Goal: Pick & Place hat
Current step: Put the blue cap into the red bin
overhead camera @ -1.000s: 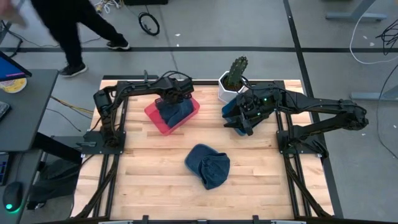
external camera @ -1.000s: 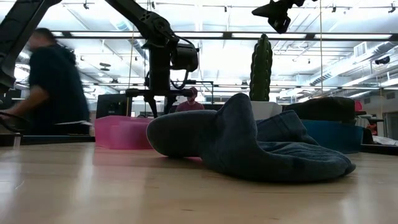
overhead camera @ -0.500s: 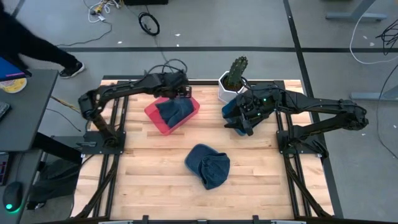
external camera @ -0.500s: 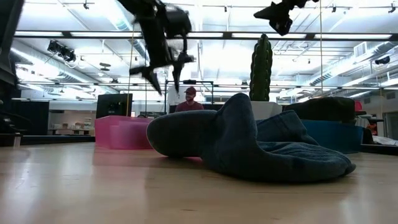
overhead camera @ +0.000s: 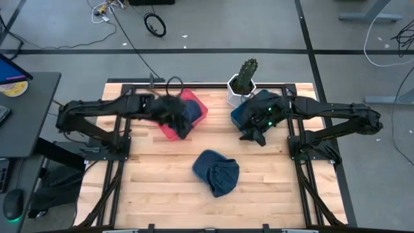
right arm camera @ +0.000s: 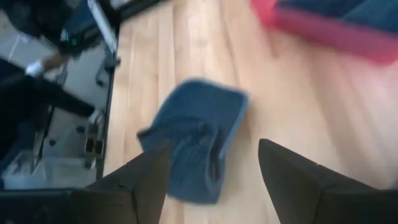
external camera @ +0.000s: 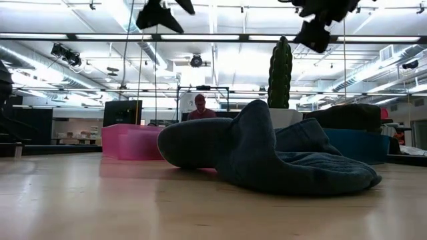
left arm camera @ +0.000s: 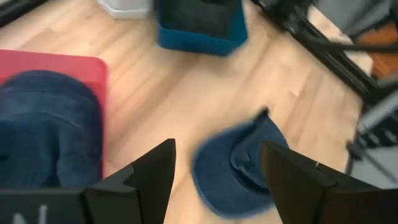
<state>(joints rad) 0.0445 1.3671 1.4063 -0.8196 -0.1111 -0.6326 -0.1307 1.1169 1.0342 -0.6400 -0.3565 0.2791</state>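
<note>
At the left of the tabletop [overhead camera: 155,188] the left hand [overhead camera: 176,121] hangs over the near edge of the pink bin [overhead camera: 199,107], which holds a dark blue cap [overhead camera: 187,112]; its fingers stand apart with nothing between them. In the middle, nearer the front edge, lies the hat [overhead camera: 217,171], a blue denim cap slumped flat on the wood, well apart from both bins and touched by neither hand. It looks light and soft, so it will likely fold and sag when lifted, and the smooth wood gives little to push against; the firmer brim or a bunched ridge of the crown seems the best place to pinch, with the fingers pressed down around the fabric. Behind it stands a cactus [overhead camera: 246,75] in a white pot [overhead camera: 235,92]. To the right the right hand [overhead camera: 255,134] hovers at the near side of the blue bin [overhead camera: 240,114], its fingers also spread and empty, facing down toward the hat.
</note>
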